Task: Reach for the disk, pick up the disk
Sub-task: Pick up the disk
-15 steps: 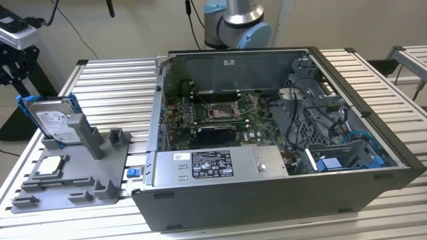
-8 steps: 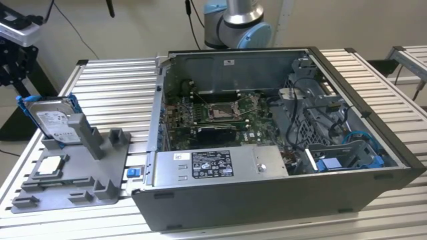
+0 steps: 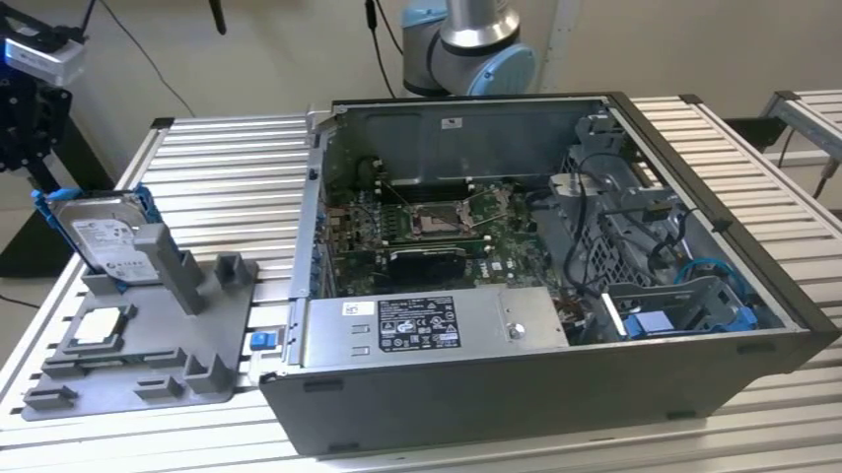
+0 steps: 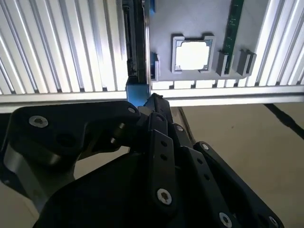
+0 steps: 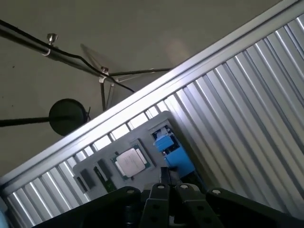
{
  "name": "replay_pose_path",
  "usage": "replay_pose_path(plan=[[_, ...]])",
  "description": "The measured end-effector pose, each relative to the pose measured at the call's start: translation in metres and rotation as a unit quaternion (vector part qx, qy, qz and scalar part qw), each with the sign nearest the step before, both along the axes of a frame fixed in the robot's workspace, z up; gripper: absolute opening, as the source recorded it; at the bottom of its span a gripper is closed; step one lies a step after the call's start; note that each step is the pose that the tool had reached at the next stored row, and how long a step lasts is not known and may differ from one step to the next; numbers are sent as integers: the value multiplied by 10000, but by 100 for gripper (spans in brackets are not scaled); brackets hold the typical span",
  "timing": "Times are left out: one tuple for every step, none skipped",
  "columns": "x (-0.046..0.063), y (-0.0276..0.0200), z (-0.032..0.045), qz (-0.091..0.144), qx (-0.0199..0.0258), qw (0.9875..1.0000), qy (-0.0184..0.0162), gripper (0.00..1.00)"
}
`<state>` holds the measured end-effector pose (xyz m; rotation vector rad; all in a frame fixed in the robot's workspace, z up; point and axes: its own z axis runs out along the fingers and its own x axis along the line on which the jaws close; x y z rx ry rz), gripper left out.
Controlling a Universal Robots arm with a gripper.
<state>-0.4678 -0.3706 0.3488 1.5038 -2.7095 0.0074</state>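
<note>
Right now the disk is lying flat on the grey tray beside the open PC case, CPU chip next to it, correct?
Not flat. The exterior view shows the disk standing upright on its edge in the grey tray beside the open PC case; the CPU chip lies next to it on that tray.

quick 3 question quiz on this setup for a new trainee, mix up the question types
1. True or false: the disk lies flat on the grey holder.
2. Fill in: the computer case stands to the exterior view's ____ of the grey holder.
3. The CPU chip sits: A) on the disk, B) in the grey holder, C) inside the computer case.

Key: 1 false, it stands on edge in the holder; 2 right; 3 B.
</note>
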Motion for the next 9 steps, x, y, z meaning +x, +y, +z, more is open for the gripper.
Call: replay_pose_path(plan=[[0, 0, 0, 43, 0, 10000, 0, 0], [0, 0, 0, 50, -1, 10000, 0, 0], [0, 0, 0, 50, -1, 10000, 0, 0], [0, 0, 0, 51, -1, 10000, 0, 0], [0, 0, 0, 52, -1, 10000, 0, 0], [0, 0, 0, 53, -1, 10000, 0, 0], [0, 0, 0, 53, -1, 10000, 0, 0], [0, 0, 0, 54, -1, 10000, 0, 0], [0, 0, 0, 58, -1, 10000, 0, 0]])
